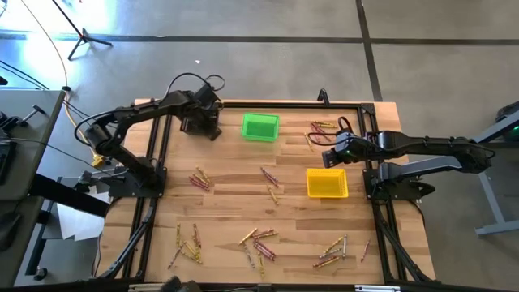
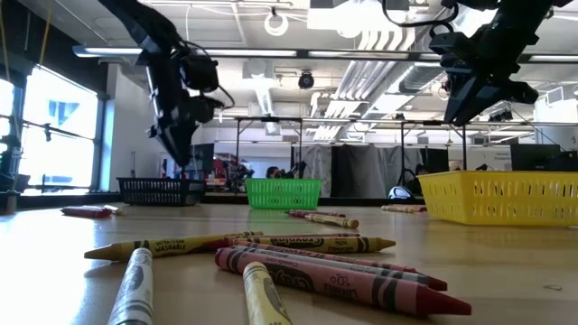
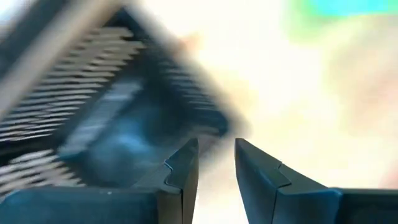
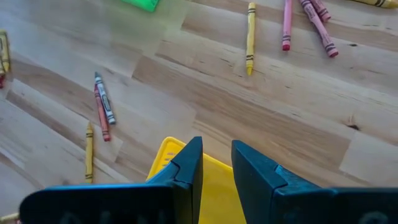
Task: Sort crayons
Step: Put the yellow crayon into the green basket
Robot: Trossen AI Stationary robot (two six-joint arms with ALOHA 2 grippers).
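Reddish, yellow-gold and greyish crayons (image 1: 259,242) lie flat in loose groups across the wooden table, some near the front (image 2: 298,257) and some by the far right corner (image 1: 320,130). My left gripper (image 1: 209,130) hangs over the black bin (image 3: 93,112) at the far left. It is open, with nothing between its fingers (image 3: 216,162). My right gripper (image 1: 328,158) hovers above the far edge of the yellow bin (image 1: 326,182). It is also open and holds nothing (image 4: 216,162). Below it, more crayons (image 4: 102,106) lie on the wood.
A green bin (image 1: 259,127) stands at the far middle between the black bin (image 2: 161,190) and the yellow bin (image 2: 501,194). Bare wood lies between the crayon groups. A dark frame rail (image 1: 154,162) runs along the table's left and right sides.
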